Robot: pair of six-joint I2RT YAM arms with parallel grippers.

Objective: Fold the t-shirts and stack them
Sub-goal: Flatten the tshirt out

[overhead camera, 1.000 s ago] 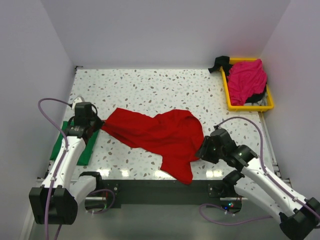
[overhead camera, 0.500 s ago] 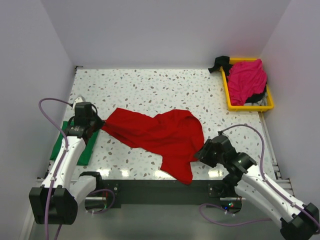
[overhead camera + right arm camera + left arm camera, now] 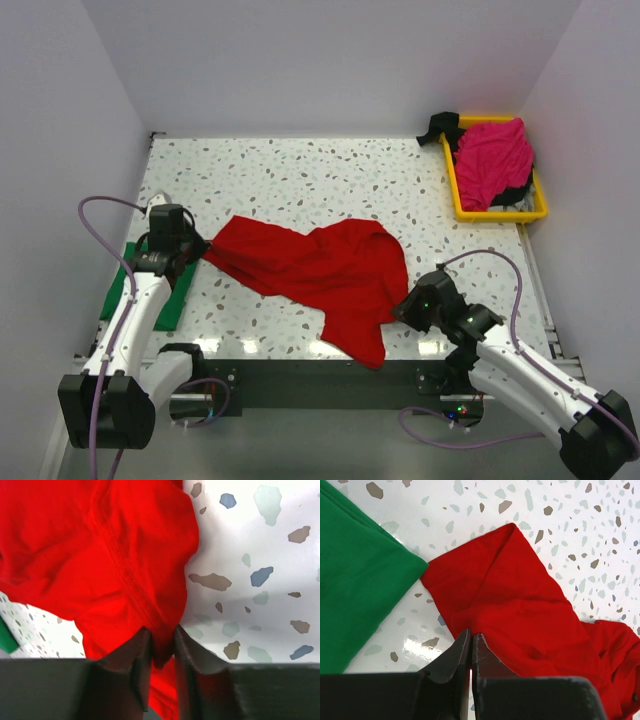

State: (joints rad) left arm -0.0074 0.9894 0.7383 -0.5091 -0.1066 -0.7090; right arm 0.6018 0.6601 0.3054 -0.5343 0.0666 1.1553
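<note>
Bright, even light falls from overhead, and the top view is sharp from edge to edge. The glossy worktop (image 3: 300, 180) throws white glare patches along its near edge, and another shows just beside the left hand (image 3: 471, 636) in its wrist view. Folds of the red t-shirt (image 3: 320, 265) carry only soft, shallow shadows. Around the right hand (image 3: 161, 629) the close-up is slightly soft, with the dark fingers nearly featureless.
</note>
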